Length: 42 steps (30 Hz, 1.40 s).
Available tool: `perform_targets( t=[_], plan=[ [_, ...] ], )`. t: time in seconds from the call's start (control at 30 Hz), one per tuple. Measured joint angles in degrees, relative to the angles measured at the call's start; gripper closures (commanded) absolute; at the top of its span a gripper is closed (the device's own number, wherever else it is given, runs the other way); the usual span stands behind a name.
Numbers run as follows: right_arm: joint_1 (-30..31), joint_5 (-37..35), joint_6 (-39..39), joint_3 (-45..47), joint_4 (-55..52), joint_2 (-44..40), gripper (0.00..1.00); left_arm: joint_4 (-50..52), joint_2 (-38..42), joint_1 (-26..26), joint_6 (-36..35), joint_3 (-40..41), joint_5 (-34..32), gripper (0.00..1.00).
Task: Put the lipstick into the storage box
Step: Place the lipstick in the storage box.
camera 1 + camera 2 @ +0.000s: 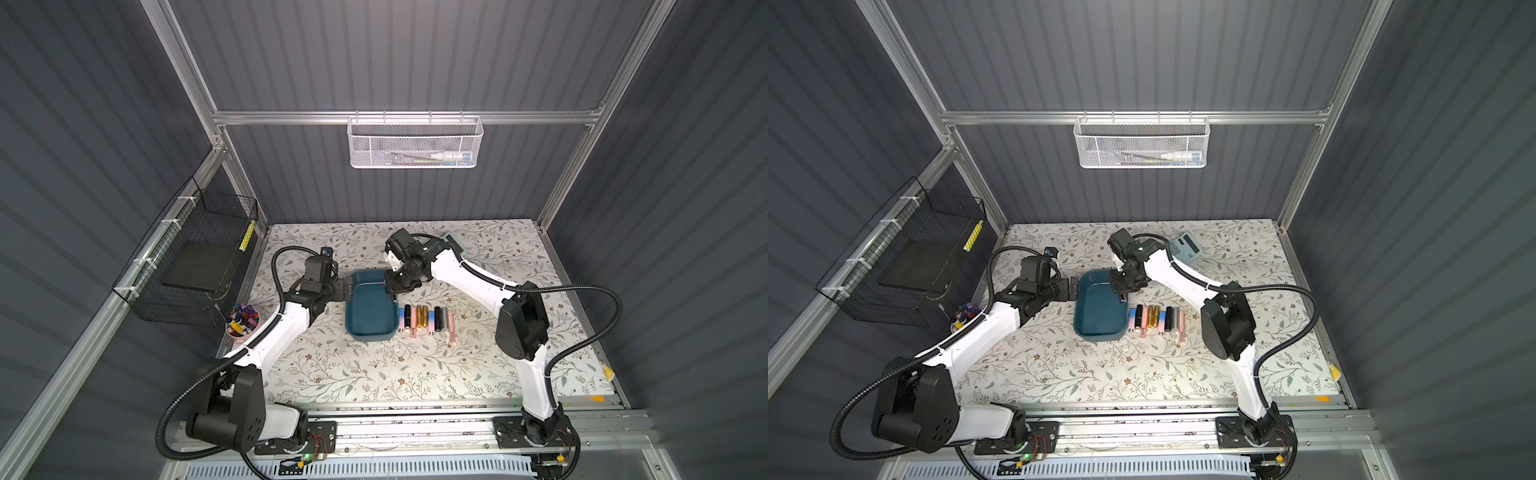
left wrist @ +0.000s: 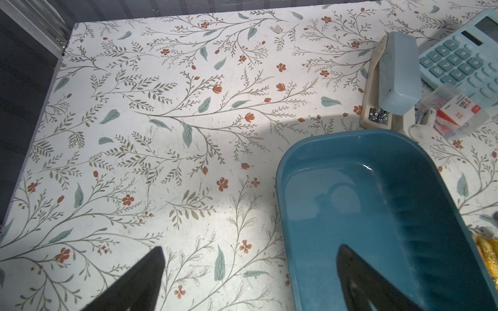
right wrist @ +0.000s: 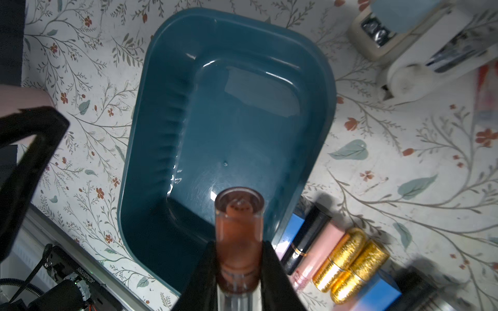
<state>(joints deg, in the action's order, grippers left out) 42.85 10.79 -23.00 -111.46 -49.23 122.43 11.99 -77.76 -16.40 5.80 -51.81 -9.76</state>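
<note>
The teal storage box sits mid-frame in both top views. My left gripper hangs wide open at its left rim; my right gripper clamps a reddish lipstick over its upper right edge.

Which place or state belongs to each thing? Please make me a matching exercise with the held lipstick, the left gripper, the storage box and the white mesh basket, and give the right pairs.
Things
1. held lipstick
2. left gripper
3. storage box
4. white mesh basket

Places or states
A. hangs on the back rail
B. empty, on the floral table
C. clamped in the right gripper
D. open, at the storage box's edge

Right pairs: 1-C; 2-D; 3-B; 4-A
</note>
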Motion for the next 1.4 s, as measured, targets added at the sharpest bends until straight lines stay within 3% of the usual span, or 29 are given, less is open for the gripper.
perform_targets(
  t=[0.77,1.4],
  plan=[
    [2.62,2.95,1.53,-4.55,1.70,9.81,0.73,2.32,1.73,0.00,0.02,0.94,-0.35,0.01],
    [2.62,3.32,2.82,-7.80,0.74,13.11,0.59,3.45,3.52,0.00,0.85,1.05,-0.81,0.01]
  ],
)
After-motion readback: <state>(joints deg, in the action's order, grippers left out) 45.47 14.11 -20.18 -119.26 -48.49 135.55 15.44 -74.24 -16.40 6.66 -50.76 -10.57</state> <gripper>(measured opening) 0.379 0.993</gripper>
